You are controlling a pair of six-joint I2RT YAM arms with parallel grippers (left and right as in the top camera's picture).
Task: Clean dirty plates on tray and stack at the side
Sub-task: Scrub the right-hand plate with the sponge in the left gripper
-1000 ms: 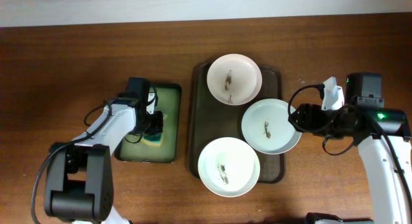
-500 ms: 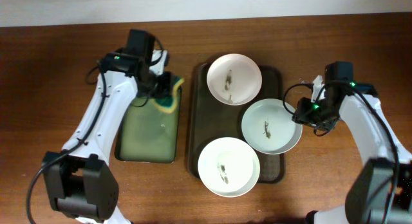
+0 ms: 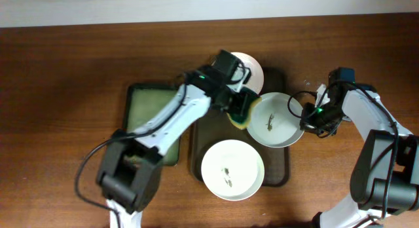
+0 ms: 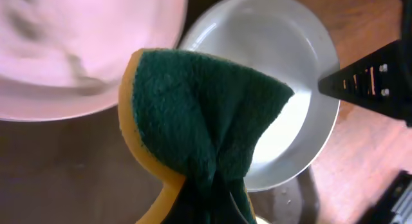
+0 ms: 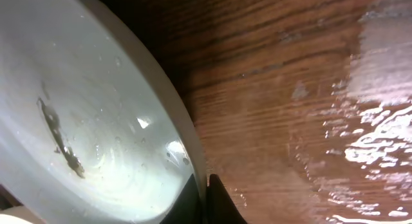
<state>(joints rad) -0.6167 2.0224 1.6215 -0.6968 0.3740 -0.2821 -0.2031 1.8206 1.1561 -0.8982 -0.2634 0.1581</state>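
On the left, we note the green tray (image 3: 147, 120) standing bare beside the dark brown tray (image 3: 278, 172). The left gripper (image 3: 233, 101) reaches across the brown tray, its jaws closed on a folded green-and-yellow sponge (image 4: 206, 121). The sponge hangs at the left rim of the middle plate (image 3: 278, 120); we cannot tell whether it touches.

All three white plates lie on or over the brown tray. The far plate (image 3: 254, 69) is partly under the left arm, and the near plate (image 3: 232, 169) overhangs the front edge. Both show dark specks, as does the middle plate, which bears a streak (image 5: 61, 143) at its centre.

On the right, the right gripper (image 3: 306, 119) pinches the middle plate's right rim, jaws narrow on the thin edge.

In our judgement the plates are stiff, light and breakable, and the surface looks wet and slippery. The rim is the only practical hold, so scrubbing pressure could lever the plate out of the pinch.
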